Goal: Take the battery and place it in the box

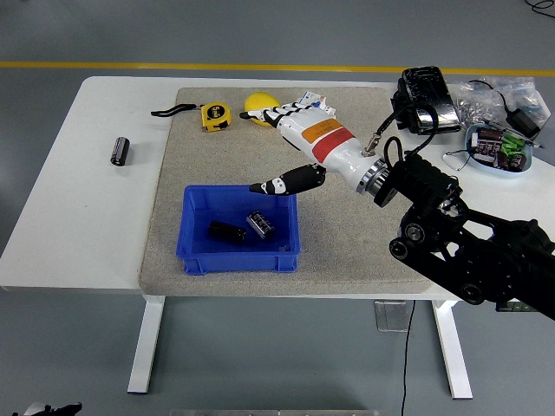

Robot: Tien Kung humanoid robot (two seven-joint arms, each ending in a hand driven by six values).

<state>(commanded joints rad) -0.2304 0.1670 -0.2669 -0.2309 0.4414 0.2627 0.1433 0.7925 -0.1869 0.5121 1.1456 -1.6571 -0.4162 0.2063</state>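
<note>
Right hand (299, 143) is empty, fingers spread above the box (239, 229); next, draw it back to the right, away from the box.

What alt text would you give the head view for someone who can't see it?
The robot's right hand hovers open above a blue box holding two batteries. A third battery lies far left on the white table; a tape measure sits beyond the box.

I log: blue box (195, 251); two black batteries (261, 224) inside; white right hand (299, 143), orange-red band, black thumb; yellow lemon (253, 101); white bench (87, 199).
</note>
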